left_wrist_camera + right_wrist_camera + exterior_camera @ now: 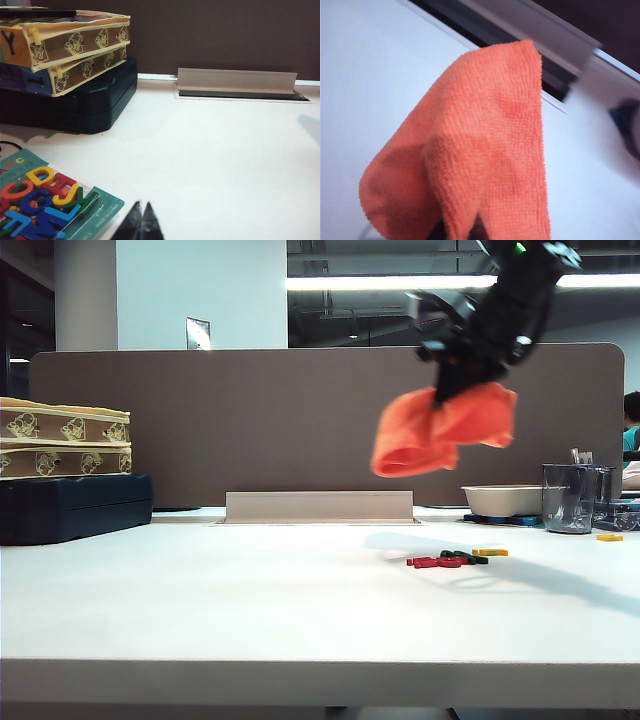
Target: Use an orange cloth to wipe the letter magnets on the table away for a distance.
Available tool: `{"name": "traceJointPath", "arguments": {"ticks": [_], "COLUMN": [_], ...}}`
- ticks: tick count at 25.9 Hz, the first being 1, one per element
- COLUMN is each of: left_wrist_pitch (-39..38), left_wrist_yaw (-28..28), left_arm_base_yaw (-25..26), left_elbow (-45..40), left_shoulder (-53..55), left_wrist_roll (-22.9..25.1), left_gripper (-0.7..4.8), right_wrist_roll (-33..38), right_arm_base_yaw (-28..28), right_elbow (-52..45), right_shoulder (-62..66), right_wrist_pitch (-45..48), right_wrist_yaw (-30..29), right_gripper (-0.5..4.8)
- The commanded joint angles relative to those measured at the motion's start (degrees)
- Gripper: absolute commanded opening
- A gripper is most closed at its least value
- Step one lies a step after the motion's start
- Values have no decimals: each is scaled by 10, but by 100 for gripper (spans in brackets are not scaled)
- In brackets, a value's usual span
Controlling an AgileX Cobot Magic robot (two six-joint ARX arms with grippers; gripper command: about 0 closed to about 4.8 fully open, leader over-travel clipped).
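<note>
- The right hand (447, 390) is hanging high over the right side of the table (200, 600), its fingers clamped on a top fold of the orange cloth (440, 430), which is dangling free in the air, well clear of the surface
- The letter magnets (455, 559) are lying in a small red, green and yellow cluster on the table, below the cloth and apart from it; 1 more yellow piece (609, 537) is sitting off by the right edge
- Judged from this, the carrying step is in hand: the cloth is gripped but the wiping is not yet begun
- The next move is calling for lowering the cloth onto the table just beside the cluster, then dragging it across so the pieces are pushed along
- The left hand (141, 220) is hovering above the table's left side, its dark tips looking together, holding nothing
- A packet of letters (50, 200) near it is reading "MADE IN CHINA" and "ABC"; the boxes (75, 45) behind are showing a repeated printed figure, unreadable
</note>
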Motion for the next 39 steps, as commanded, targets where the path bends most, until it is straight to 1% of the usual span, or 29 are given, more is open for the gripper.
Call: {"name": "traceJointPath", "arguments": {"ticks": [1, 6, 8, 13, 17, 24, 26, 29, 34, 39], "left_wrist_pitch": [5, 6, 6, 8, 8, 8, 8, 8, 7, 6], "left_wrist_yaw": [0, 1, 5, 14, 15, 15, 15, 15, 15, 15], "left_arm_base_yaw": [0, 0, 0, 0, 0, 0, 0, 0, 0, 0], "left_elbow": [1, 1, 1, 1, 1, 1, 1, 1, 1, 1], "left_shoulder": [0, 0, 0, 0, 0, 0, 0, 0, 0, 0], "left_wrist_roll": [0, 0, -1, -2, -2, -2, -2, -2, -2, -2], "left_gripper": [-3, -3, -3, -3, -3, -3, -3, -3, -3, -3], "right_wrist_roll": [2, 2, 0, -2, -5, -39, -46, -46, -49, -58], "right_arm_base_yaw": [46, 104, 128, 139, 134, 122, 116, 109, 93, 54], "right_elbow": [2, -4, -32, -103, -173, -269, -295, -300, -300, -300], "right_shoulder": [-11, -2, 0, 0, 0, 0, 2, 11, 36, 61], "right_wrist_pitch": [-26, -70, -57, -10, 45, 128, 166, 191, 217, 231], "right_wrist_yaw": [0, 9, 29, 42, 76, 92, 92, 92, 109, 116], "right_gripper": [-2, -2, -2, -2, -1, -1, -1, -1, -1, -1]}}
